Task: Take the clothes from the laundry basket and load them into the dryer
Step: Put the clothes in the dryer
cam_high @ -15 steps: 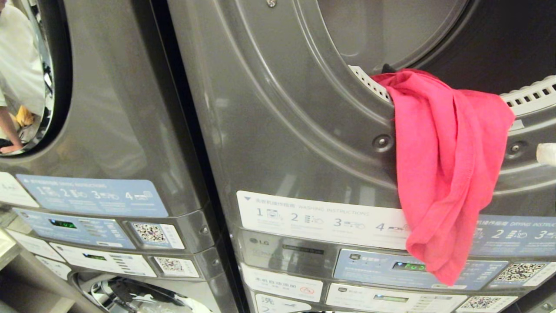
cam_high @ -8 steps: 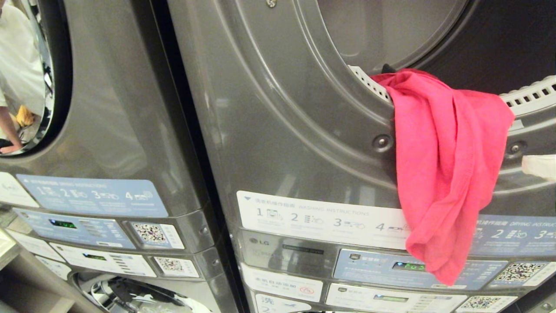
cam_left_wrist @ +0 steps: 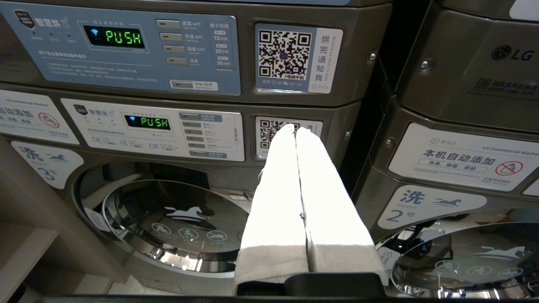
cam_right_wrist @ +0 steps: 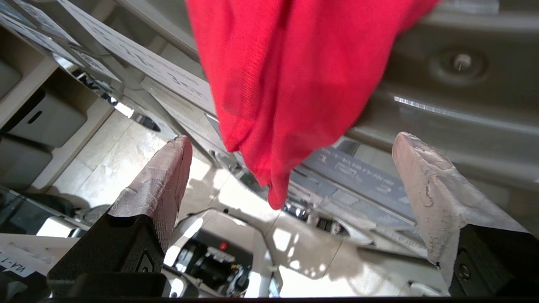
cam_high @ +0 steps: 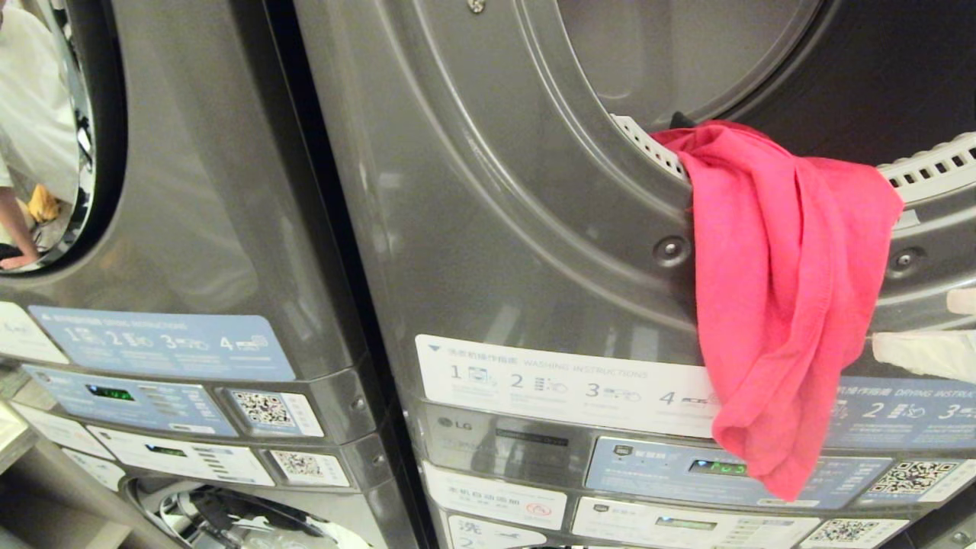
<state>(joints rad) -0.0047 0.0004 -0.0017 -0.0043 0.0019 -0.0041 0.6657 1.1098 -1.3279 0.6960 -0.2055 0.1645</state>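
The right gripper is shown with fingers spread wide and empty, just beside the red cloth, which is draped over the lip of the dryer opening, its tail hanging down the front. The loading step is judged half done; next, the tail should be pinched and pushed inside. The left gripper, fingers pressed together, is parked low.

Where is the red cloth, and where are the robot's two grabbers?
red cloth (cam_high: 778, 290): head view, middle of the hanging part.
right gripper (cam_right_wrist: 290, 168): right wrist view, the open gap midway between its fingertips.
left gripper (cam_left_wrist: 296, 130): left wrist view, where its shut fingertips meet.
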